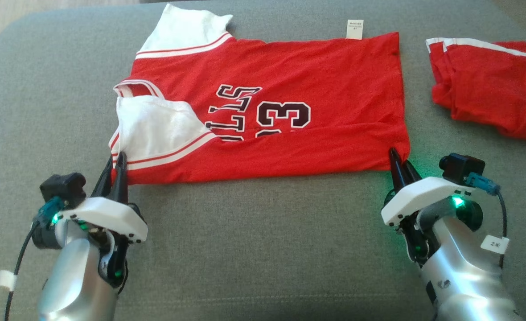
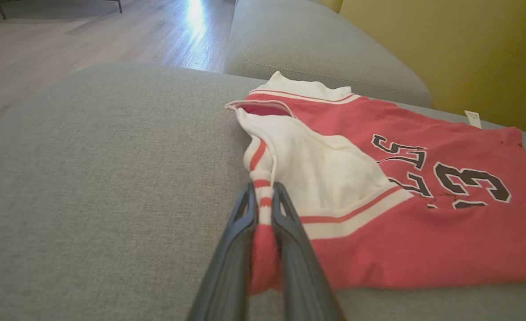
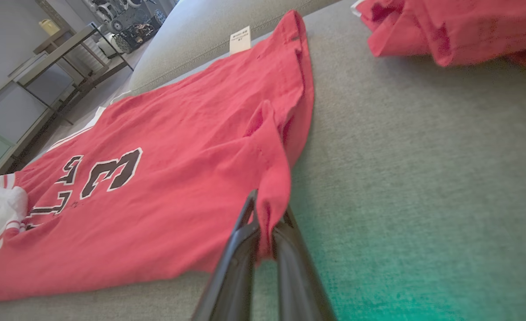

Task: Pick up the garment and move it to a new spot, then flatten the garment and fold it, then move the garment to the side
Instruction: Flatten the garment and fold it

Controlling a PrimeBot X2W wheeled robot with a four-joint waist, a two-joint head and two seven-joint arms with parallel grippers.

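Near L: left hand (image 1: 117, 161) clamped on folded shoulder edge of red-and-white fabric jersey (image 1: 316, 133). Near R: right hand (image 1: 396, 157) pinching its hem corner. Jersey lies spread mid grey fabric cushion (image 1: 263, 249); crumpled red cloth (image 1: 490, 84) far R.

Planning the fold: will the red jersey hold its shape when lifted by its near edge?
Likely floppy: the red jersey bunches into a narrow pleat in the left tool, so its middle would probably sag. Probably light: the corner pinched by the right tool tents up easily.
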